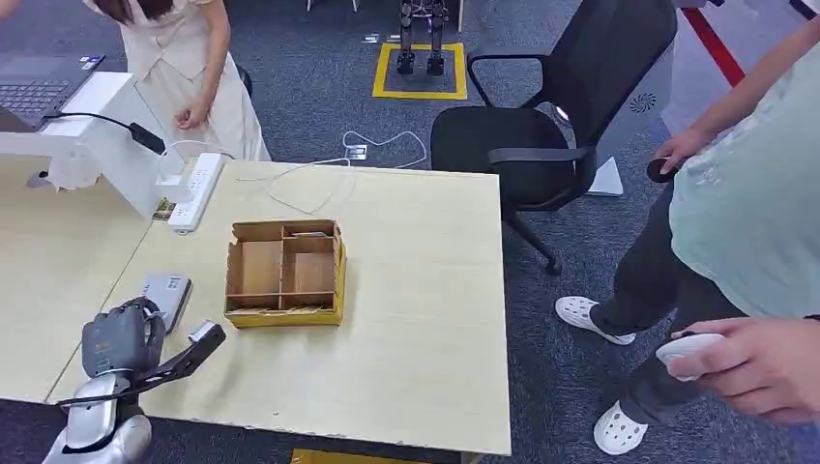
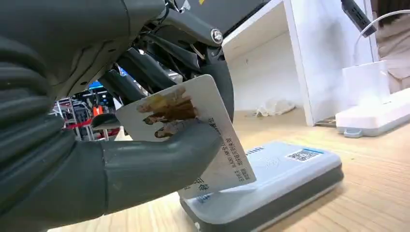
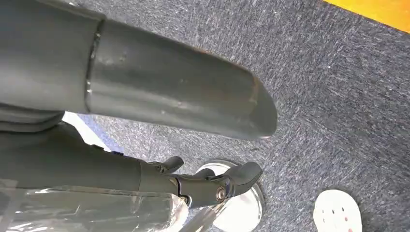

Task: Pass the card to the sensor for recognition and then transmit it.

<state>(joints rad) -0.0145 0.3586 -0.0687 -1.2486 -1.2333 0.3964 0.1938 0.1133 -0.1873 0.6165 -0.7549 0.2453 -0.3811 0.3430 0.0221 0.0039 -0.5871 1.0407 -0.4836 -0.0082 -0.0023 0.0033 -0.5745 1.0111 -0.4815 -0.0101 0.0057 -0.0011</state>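
My left hand (image 1: 121,338) hovers near the table's front left corner, just in front of the flat grey sensor (image 1: 166,295). Seen from the left wrist, my left hand (image 2: 72,159) pinches a white card (image 2: 203,104) with a printed picture and text between its thumb (image 2: 159,166) and its dark fingers. The card is tilted, with its lower edge just above the sensor (image 2: 280,169), which carries a small QR label. I cannot tell whether card and sensor touch. My right hand (image 3: 145,92) hangs over the grey carpet, fingers apart and holding nothing.
A divided cardboard box (image 1: 285,273) stands mid-table. A white power strip (image 1: 196,191) and a white stand (image 1: 106,145) sit at the back left. Behind the table is a black chair (image 1: 541,116). One person (image 1: 184,68) sits at the back left, and another person (image 1: 745,222) holds a controller at the right.
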